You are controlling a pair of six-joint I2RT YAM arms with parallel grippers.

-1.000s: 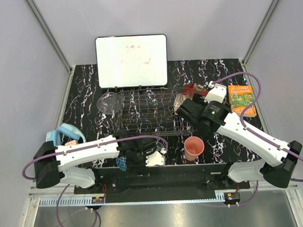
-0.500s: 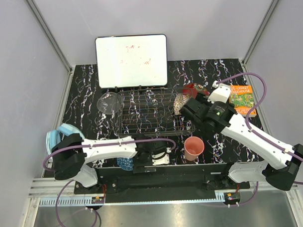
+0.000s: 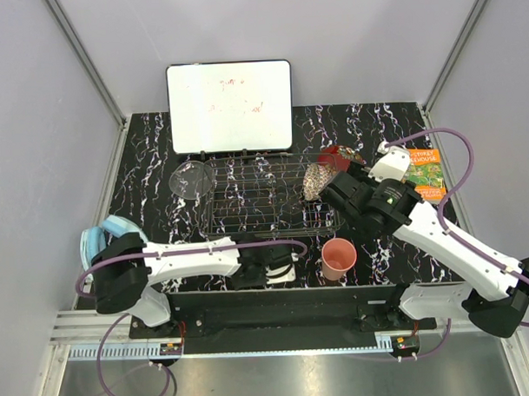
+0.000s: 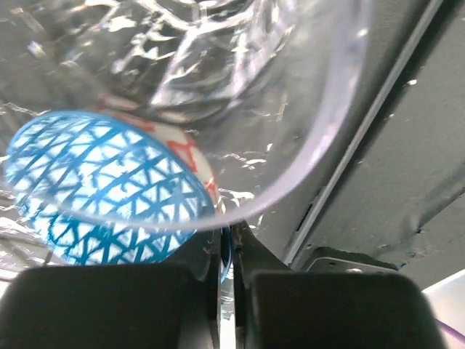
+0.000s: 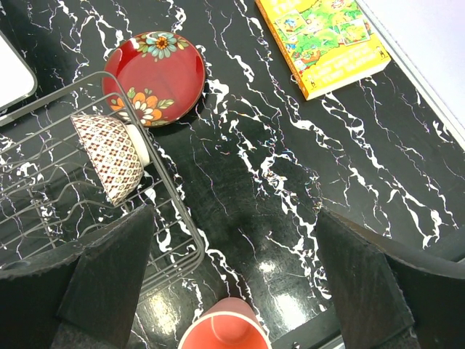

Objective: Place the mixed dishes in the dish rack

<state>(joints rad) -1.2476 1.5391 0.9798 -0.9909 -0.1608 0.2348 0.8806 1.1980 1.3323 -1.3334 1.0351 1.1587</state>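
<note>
**Left:** your gripper [image 4: 227, 251] is pinching shut on the blue bowl's rim at the tabletop's near edge, apparently for a thin-wall lift; the clear tumbler is close by. **Right:** your gripper [image 5: 232, 251] is hanging wide open and empty over the rack [image 3: 256, 194] end.

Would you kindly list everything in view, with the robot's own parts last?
table: one, black marbled, underneath
whiteboard: one, white, at back
dish rack: one, metal wire, before whiteboard
clear glass plate: one, clear, rack's left end
beige netted-pattern bowl: one, beige, rack's right end
red patterned plate: one, red, beside rack's right end
orange book: one, orange, table's right side
pink plastic cup: one, pink, upright, front edge
light blue headphones: one, light blue, front left
blue mosaic bowl: one, blue, close in left wrist view
clear glass tumbler: one, clear, overlapping that bowl
left gripper: one, black, shut at bowl's rim
right gripper: one, black, open above table
</note>
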